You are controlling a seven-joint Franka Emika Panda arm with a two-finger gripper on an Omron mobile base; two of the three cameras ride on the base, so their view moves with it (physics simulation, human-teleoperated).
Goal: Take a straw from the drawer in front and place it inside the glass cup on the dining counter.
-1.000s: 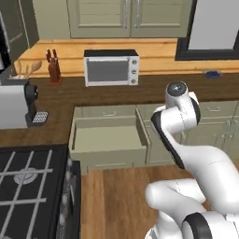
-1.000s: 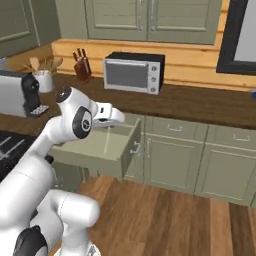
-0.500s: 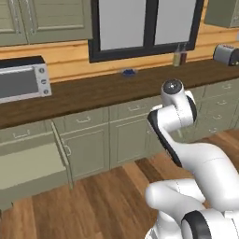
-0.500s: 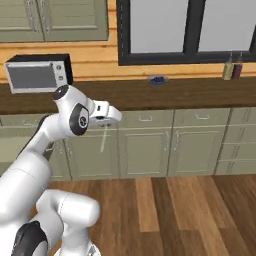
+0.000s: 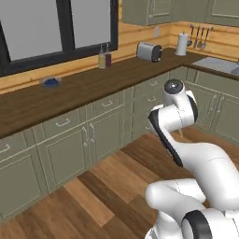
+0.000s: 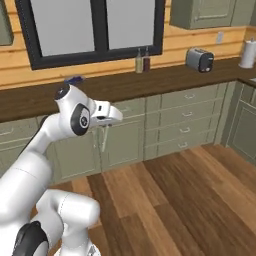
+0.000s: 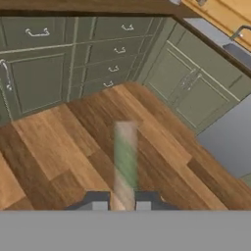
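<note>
The straw (image 7: 125,154) is held between the two dark fingers (image 7: 99,200) of the gripper (image 7: 121,203). In the hand view it rises from the narrow gap between the tips as a pale, blurred stick, so the fingers are closed on its near end and its long axis runs straight out along the direction in which the gripper looks. In the right base view the straw (image 6: 103,140) hangs down from the gripper (image 6: 106,126) almost vertical, with its free end toward the wooden floor (image 6: 175,200).

The arm is folded close to the robot's body and carries the straw in free air, well apart from any surface. Ahead are sage-green cabinets (image 5: 70,140) under a dark wooden bench (image 5: 70,88), which carries bottles (image 6: 142,60) and a toaster (image 6: 200,59); this looks like the kitchen worktop, not the dining counter. I cannot find the glass cup or the dining counter in these views, so which way the cup lies from the fingers cannot be told.

My judgement is that the transport is in its middle. Because the straw already points downward, the coming move needs mainly to bring its lower end above the mouth of the cup and then lower it.
</note>
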